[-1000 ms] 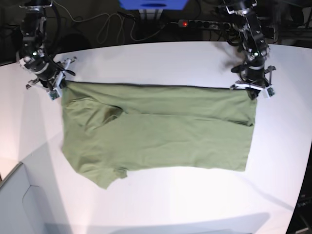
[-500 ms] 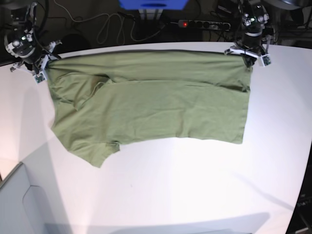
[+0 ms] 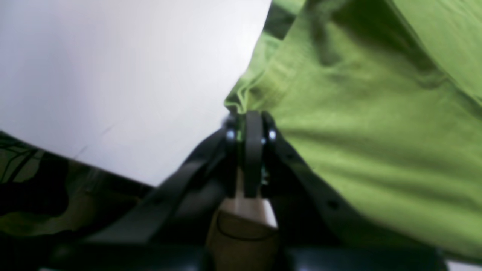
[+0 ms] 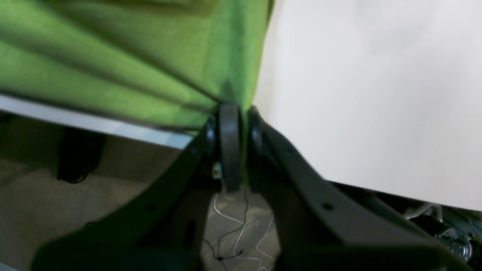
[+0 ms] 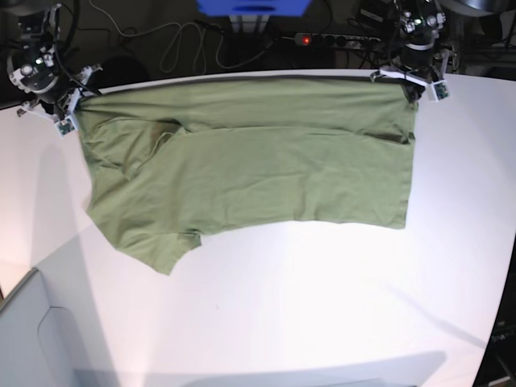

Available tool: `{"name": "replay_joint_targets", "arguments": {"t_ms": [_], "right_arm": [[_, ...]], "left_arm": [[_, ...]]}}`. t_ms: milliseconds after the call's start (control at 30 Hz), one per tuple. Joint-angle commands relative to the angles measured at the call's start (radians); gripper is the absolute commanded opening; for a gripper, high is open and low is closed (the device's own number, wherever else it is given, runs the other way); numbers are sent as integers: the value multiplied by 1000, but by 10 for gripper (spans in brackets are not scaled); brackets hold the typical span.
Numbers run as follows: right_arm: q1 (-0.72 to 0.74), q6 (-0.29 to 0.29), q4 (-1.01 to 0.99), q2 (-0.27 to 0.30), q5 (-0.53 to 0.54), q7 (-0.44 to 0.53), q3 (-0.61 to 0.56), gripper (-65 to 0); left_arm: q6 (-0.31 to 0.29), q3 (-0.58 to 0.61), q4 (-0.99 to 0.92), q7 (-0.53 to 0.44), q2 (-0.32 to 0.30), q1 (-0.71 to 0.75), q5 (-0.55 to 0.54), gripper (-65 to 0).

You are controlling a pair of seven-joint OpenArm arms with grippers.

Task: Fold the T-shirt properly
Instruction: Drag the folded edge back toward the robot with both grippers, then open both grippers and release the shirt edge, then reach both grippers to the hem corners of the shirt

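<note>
Both tools, left tool point(image 5: 409, 81) and right tool point(image 5: 68, 109), stay clamped on the T-shirt point(image 5: 250, 169), which they've dragged to the counter point(image 5: 322, 306)'s far edge, flatter now and ready for folding

White table point(image 5: 322, 306) fills most of the base view, brightly lit with a soft glare near its middle. Beyond the table's far edge, dark floor carries a power strip point(image 5: 334, 38) with a red light, loose cables point(image 5: 173, 44), and a blue box point(image 5: 254, 8).
</note>
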Motion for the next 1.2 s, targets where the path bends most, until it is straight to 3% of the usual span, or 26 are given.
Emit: {"name": "replay_joint_targets", "arguments": {"t_ms": [0, 167, 300, 567, 767, 867, 967, 1067, 1167], "right_arm": [[-1, 6, 25, 17, -4, 8, 12, -609], [-18, 6, 112, 3, -4, 0, 15, -373], [-35, 6, 198, -28, -4, -1, 75, -261], [45, 109, 292, -74, -4, -3, 147, -258], [296, 137, 246, -98, -4, -57, 33, -258], [471, 137, 147, -104, -4, -117, -46, -258], [635, 135, -17, -130, -4, -118, -129, -258], [800, 134, -229, -157, -4, -104, -181, -257], [933, 134, -462, -181, -4, -23, -214, -255]], "left_arm": [[10, -4, 29, -25, -6, 8, 1, -650], [13, -10, 67, -25, 17, 14, 1, -502], [15, -10, 136, -27, 18, 36, 1, -473], [18, -11, 251, -33, 15, 48, 1, -369], [15, -11, 247, -25, 6, -116, 12, -355], [13, -10, 237, -25, 6, -202, 14, -355], [13, -8, 199, -11, 6, -287, 14, -355], [16, -8, 170, 96, -15, -377, 14, -355], [13, -7, 121, 190, -51, -454, 14, -355]]}}
